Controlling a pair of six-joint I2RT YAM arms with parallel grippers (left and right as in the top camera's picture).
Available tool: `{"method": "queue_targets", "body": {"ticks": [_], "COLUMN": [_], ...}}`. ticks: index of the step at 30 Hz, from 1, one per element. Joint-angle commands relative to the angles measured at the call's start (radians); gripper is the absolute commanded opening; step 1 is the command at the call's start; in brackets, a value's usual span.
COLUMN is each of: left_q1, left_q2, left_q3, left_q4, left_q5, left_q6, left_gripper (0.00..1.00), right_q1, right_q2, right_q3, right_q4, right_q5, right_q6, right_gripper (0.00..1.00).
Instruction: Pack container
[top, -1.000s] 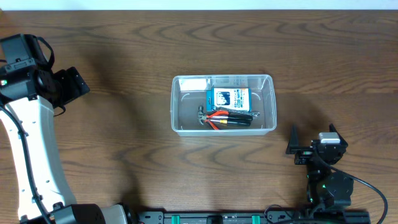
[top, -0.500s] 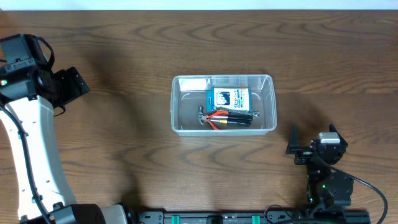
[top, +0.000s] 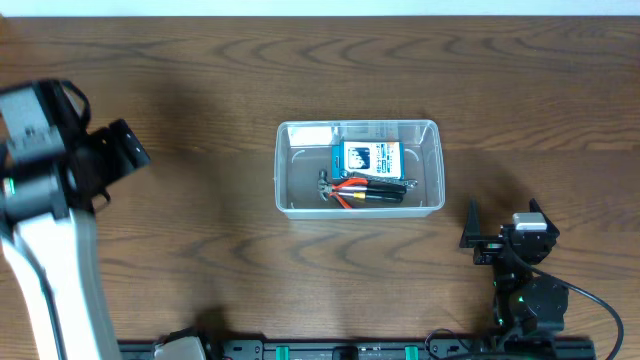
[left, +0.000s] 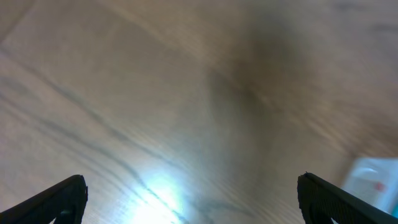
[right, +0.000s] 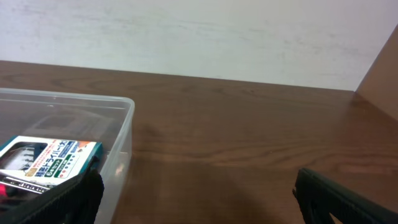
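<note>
The clear plastic container (top: 300, 170) sits at the middle of the table. Inside it lie a blue-and-white box (top: 366, 158) and red-and-black handled pliers (top: 362, 191). The container's corner (right: 121, 134) and the box (right: 50, 158) also show in the right wrist view. My left gripper (left: 191, 198) is open and empty, raised over bare wood far left of the container; the view is blurred. My right gripper (right: 199, 196) is open and empty, low at the front right, just right of the container.
The left arm (top: 55, 220) stands along the table's left side. The right arm's base (top: 520, 270) sits at the front right. A pale wall runs behind the table's far edge (right: 199, 37).
The left arm has shifted slightly right and toward the front, blurred with motion. The right arm and the container's contents have not moved.
</note>
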Motion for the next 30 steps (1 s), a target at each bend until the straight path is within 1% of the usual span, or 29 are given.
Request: {"method": "queue_targets", "body": {"ticks": [1,5,9,17,20,22,24,27,30], "left_q1": [-0.074,-0.203,-0.274,-0.277,-0.277,-0.277,-0.277,-0.277,-0.279], "left_q2": [-0.124,-0.285,-0.434,-0.669,-0.746,-0.795,-0.830,-0.857,-0.877], "left_q3": [-0.048,-0.131,-0.224,-0.446,-0.528,-0.586,-0.628,-0.662,-0.685], "left_q4": [-0.003,-0.003,-0.003,-0.004,0.060,0.154,0.227,0.242,0.237], "left_q5": [-0.008,-0.008,-0.008,-0.008,-0.002,0.027,0.018,-0.043,-0.042], "left_q6": [0.005,0.005,0.005,0.006,0.004,-0.003,-0.002,-0.001,-0.002], "left_gripper": [0.98,0.98,0.98,0.98,0.98,0.98,0.98,0.98,0.98], "right_q1": [-0.009,-0.009,-0.009,-0.009,-0.009,-0.009,-0.009,-0.009,-0.009], "right_q2": [-0.007,-0.007,-0.007,-0.007,-0.007,-0.007,-0.007,-0.007,-0.007], "right_q3": [-0.006,-0.006,-0.006,-0.006,-0.006,-0.006,-0.006,-0.006,-0.006], "right_q4": [0.003,0.003,0.003,0.003,0.003,0.003,0.003,0.003,0.003], "right_q5": [-0.008,-0.008,-0.008,-0.008,-0.007,-0.008,-0.008,-0.008,-0.008], "right_q6": [-0.013,-0.013,-0.013,-0.013,-0.013,-0.013,-0.013,-0.013,-0.013], "right_gripper": [0.99,0.99,0.99,0.99,0.99,0.99,0.99,0.99,0.99]}}
